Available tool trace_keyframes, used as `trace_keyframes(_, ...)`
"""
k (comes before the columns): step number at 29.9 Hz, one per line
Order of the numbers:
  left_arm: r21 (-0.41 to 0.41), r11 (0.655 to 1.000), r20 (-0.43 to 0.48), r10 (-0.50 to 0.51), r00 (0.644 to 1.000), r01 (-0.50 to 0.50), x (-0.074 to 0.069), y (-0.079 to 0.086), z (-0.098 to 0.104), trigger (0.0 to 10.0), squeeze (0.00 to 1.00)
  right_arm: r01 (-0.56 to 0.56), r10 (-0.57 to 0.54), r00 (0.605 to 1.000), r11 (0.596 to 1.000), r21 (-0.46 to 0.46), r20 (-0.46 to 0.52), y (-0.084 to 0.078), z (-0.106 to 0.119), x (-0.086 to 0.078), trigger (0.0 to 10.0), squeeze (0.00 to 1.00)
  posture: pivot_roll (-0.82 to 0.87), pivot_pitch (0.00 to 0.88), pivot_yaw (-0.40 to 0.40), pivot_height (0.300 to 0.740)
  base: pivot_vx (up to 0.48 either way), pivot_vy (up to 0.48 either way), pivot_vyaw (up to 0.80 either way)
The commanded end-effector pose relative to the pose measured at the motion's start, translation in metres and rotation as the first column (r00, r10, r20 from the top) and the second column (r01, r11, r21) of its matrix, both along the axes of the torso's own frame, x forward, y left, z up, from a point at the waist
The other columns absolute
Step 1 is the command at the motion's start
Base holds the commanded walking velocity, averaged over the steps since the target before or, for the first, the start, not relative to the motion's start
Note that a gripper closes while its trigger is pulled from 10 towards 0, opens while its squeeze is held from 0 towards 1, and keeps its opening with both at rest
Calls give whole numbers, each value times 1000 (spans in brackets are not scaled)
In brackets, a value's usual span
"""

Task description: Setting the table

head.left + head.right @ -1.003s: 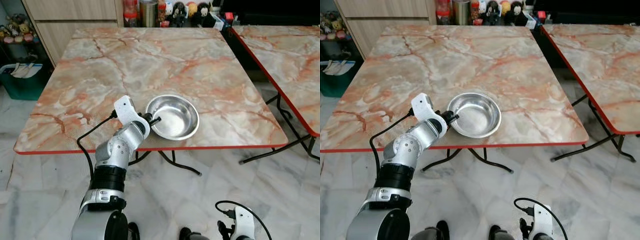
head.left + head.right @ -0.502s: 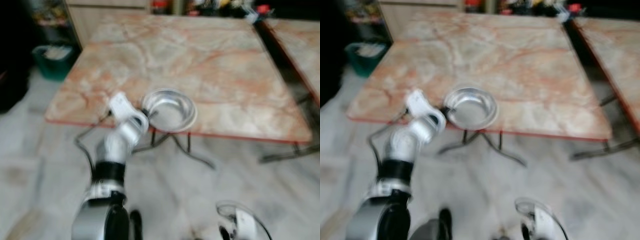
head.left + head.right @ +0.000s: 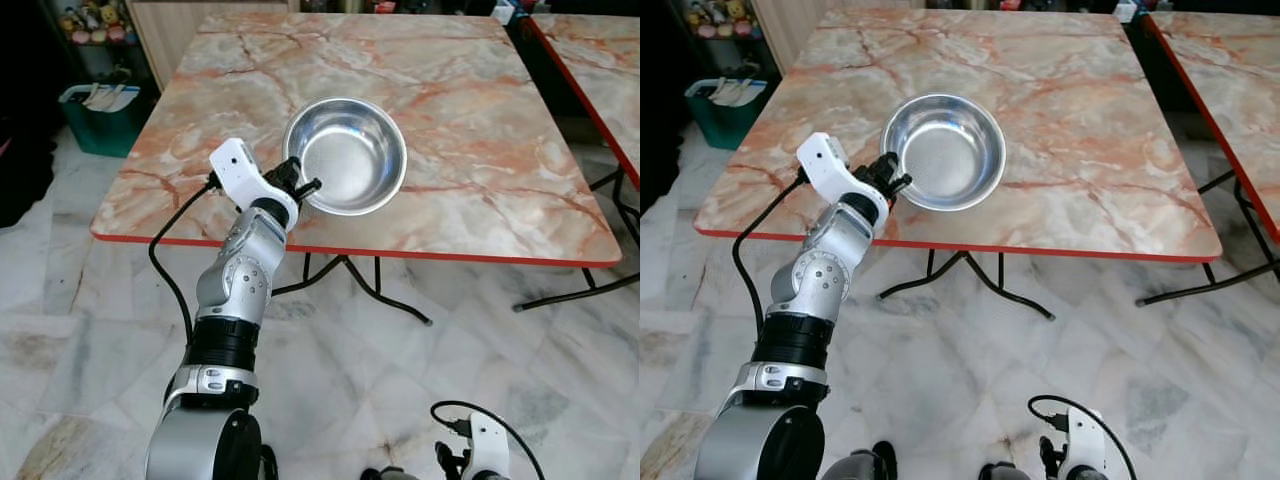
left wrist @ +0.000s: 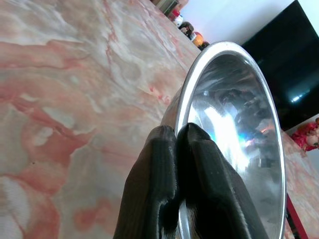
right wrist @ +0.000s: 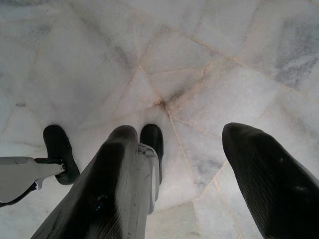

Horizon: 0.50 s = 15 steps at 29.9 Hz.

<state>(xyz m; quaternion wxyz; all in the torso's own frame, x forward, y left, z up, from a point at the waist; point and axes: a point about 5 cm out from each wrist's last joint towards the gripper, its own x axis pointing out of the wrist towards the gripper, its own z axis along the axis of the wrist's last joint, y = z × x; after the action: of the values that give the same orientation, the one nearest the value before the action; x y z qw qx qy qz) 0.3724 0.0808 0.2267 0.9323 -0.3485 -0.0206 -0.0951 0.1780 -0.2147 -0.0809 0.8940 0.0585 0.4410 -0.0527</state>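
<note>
Bowl (image 3: 346, 155) status: I see 1 round steel bowl held above the near part of the marble table (image 3: 480, 110), tilted so that its open side faces up and toward the head camera. Its shiny inside is empty. Whether any part of it touches the tabletop I cannot tell.

Left gripper (image 3: 298, 186) status: the 2 black fingers are clamped on the bowl's near-left rim. In the left wrist view, the fingertips (image 4: 162, 164) sit pressed together with the thin metal rim pinched between them, 1 finger inside the bowl and 1 outside. The silver left arm rises from the bottom of the head views, with a black cable looping beside it.

Right gripper (image 5: 192, 164) status: this arm hangs idle low beside the robot. The right wrist view shows its 2 fingers spread apart with nothing between them, pointing down at the pale marble floor (image 5: 149, 59).

Surroundings: I see a 2nd marble table (image 3: 600, 50) with the same red edge standing to the right, and a green bin (image 3: 100, 115) on the floor at the far left.
</note>
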Motion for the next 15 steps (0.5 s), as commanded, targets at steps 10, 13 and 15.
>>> trace_keyframes(10,-24,999,46,-25,999,26,-6,-12,0,10000,0,8,-8,1000,1000,4,-17,0,-3,-6,10000,0,-14,175,-38,740,278,0,0)
trace_keyframes(13,-17,1000,60,-22,998,23,-6,-11,2,10000,0,8,-8,1000,1000,3,-17,0,-3,-6,10000,0,-14,175,-39,740,345,0,0)
trace_keyframes(15,-14,1000,66,-22,998,22,-6,-11,3,10000,0,7,-7,1000,1000,3,-17,0,-3,-6,10000,0,-14,175,-39,740,356,0,0)
